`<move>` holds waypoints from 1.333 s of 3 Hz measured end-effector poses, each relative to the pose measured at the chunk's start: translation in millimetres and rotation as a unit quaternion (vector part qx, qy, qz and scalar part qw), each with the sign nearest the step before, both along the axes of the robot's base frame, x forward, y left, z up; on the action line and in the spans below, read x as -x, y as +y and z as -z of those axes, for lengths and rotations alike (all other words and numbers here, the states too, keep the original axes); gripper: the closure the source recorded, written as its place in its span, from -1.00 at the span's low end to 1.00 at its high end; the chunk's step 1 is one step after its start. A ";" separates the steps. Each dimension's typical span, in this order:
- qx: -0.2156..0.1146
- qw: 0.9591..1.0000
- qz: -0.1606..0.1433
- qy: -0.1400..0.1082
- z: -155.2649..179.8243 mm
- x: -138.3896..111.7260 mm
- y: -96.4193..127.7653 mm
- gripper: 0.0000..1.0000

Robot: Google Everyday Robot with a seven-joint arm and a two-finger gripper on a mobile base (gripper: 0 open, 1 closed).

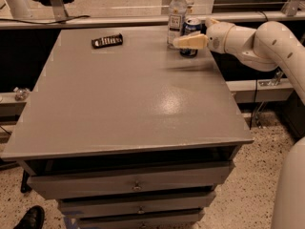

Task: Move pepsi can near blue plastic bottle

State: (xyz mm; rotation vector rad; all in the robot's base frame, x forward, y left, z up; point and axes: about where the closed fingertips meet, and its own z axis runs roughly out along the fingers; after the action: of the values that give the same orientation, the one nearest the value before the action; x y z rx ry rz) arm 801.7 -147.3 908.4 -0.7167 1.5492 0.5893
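The pepsi can (192,26), dark blue with a silver top, stands upright on the grey table (133,99) near its far right edge. The blue plastic bottle (177,13), clear with a white cap and white label, stands just to the can's left, almost touching it. My gripper (191,31) reaches in from the right and straddles the can. One cream finger (190,42) lies across the can's front and the other shows behind it. The fingers look spread and loose around the can.
A black snack bar lies at the far left of the table. The table's right edge runs just under my arm (267,39). Drawers (136,185) sit below the table front. A counter rail (95,20) runs behind the table.
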 end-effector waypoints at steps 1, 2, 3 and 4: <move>-0.003 1.000 -0.020 -0.001 -4.1 17.8 -0.1 -1.00; 0.007 0.999 -0.031 -0.009 -15.8 51.2 -12.2 -1.00; 0.030 0.999 -0.035 -0.020 -33.4 99.8 -33.1 -1.00; 0.043 0.997 -0.053 -0.032 -55.1 152.9 -48.9 -1.00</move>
State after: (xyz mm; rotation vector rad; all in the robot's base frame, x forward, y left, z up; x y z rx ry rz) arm 648.8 -196.2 963.5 -0.8794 1.4912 0.5749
